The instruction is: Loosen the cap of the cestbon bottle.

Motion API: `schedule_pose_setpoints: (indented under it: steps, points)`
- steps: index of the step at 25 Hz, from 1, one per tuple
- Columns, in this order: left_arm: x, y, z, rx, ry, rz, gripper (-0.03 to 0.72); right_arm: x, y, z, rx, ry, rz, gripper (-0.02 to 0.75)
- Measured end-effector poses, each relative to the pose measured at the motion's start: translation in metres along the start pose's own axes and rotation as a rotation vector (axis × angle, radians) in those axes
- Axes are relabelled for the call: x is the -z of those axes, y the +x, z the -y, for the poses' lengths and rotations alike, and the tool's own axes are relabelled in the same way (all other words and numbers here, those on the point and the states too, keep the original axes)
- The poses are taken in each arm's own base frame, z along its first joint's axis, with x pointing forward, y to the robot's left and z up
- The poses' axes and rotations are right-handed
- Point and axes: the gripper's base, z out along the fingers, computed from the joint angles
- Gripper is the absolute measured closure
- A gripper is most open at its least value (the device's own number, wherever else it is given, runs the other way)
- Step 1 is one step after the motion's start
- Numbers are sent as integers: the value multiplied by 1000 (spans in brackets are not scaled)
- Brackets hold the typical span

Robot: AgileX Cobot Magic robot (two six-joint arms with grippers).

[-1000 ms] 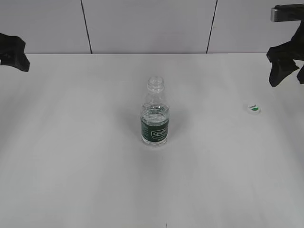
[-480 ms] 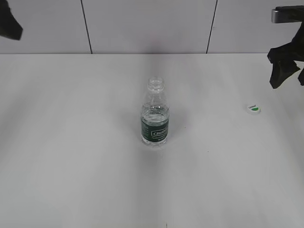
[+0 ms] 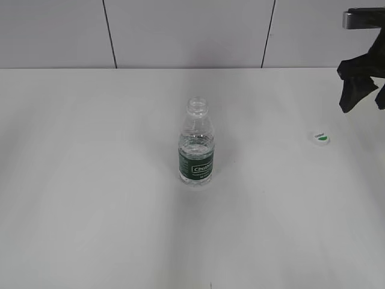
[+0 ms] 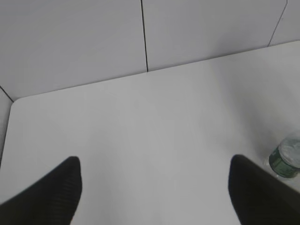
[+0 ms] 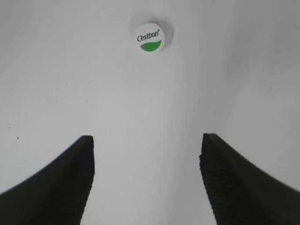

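Observation:
The cestbon bottle (image 3: 196, 147) stands upright mid-table, clear with a dark green label, its neck open with no cap on it. Its lower part shows at the right edge of the left wrist view (image 4: 286, 158). The cap (image 3: 320, 138), white with a green part, lies flat on the table to the bottle's right; in the right wrist view (image 5: 150, 37) it lies ahead of the jaws. My right gripper (image 5: 147, 140) is open and empty; in the exterior view (image 3: 359, 90) it hangs above the table's far right. My left gripper (image 4: 154, 164) is open, empty, and out of the exterior view.
The white table (image 3: 90, 180) meets a pale panelled wall (image 3: 180, 30) at the back. The table's far left corner shows in the left wrist view (image 4: 16, 101).
The left arm has risen up and out of the exterior view at the far left. The right gripper, the bottle and the cap have stayed where they were.

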Motion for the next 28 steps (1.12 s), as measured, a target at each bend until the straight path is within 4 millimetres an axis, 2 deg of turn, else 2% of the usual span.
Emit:
schedule_pose_setpoints:
  steps: [4,8,14,18,22,28]
  points:
    - [32,22,1,-1,-8,69,106,0,0,0,-3,-5,1,203]
    - [53,52,2,0,-11,113,106,0,0,-1,-6,-11,2,203]
    - [53,114,6,-2,-11,88,106,0,0,-1,-9,-14,4,204]
    - [52,150,9,-1,-11,101,109,8,0,-2,-8,-11,26,204]
    - [53,171,11,5,-5,117,111,21,1,-3,-6,-2,77,204]
    - [65,183,13,13,5,166,111,39,3,-4,-1,7,131,204]
